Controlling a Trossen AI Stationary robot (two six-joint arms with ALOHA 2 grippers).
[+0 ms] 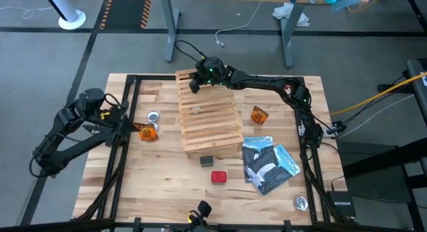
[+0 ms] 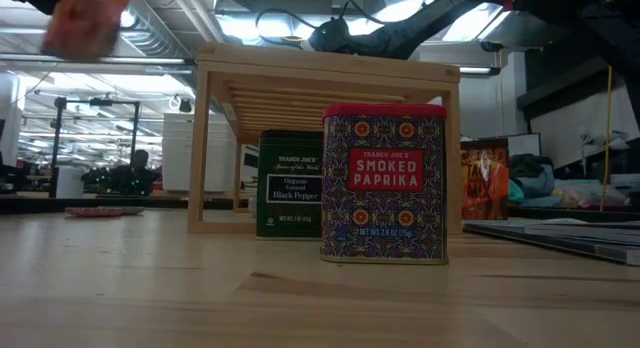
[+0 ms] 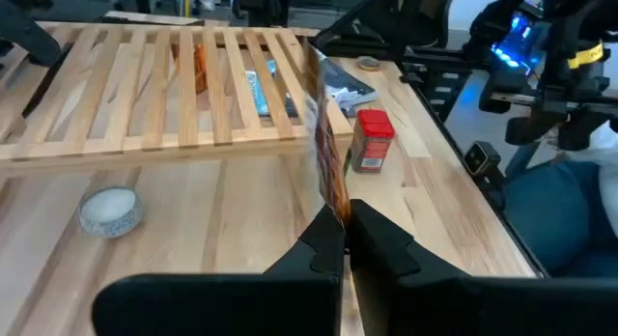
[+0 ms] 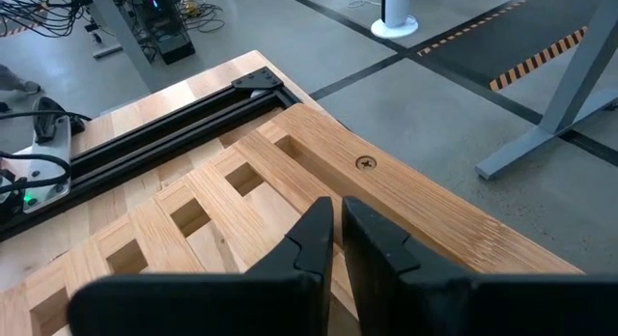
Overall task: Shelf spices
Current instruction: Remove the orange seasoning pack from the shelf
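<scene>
The shelf (image 1: 208,119), a light wooden slatted rack, stands on its legs mid-table. My left gripper (image 1: 137,129) hangs left of it, shut on an orange-brown spice packet (image 1: 149,133), which shows edge-on in the left wrist view (image 3: 326,143). My right gripper (image 1: 193,82) is shut over the shelf's far end board (image 4: 425,201). A second orange packet (image 1: 259,115) stands right of the shelf. A dark grey box (image 1: 206,161) and a red box (image 1: 219,177) stand upright on the table near the shelf's near end. My left gripper pinches one edge of the packet (image 3: 338,209) between its two fingers, coming from the table's left and slanting slightly down. The packet sticks out ahead of the fingers, clear of the table. My right gripper's fingers (image 4: 314,239) hide whether they touch the end board.
A round silver tin (image 1: 153,116) lies just beyond my left gripper beside the shelf, and another tin (image 1: 301,203) lies at the near right corner. Two blue-and-black booklets (image 1: 267,162) lie right of the boxes. Black rails (image 1: 120,159) run along both table sides.
</scene>
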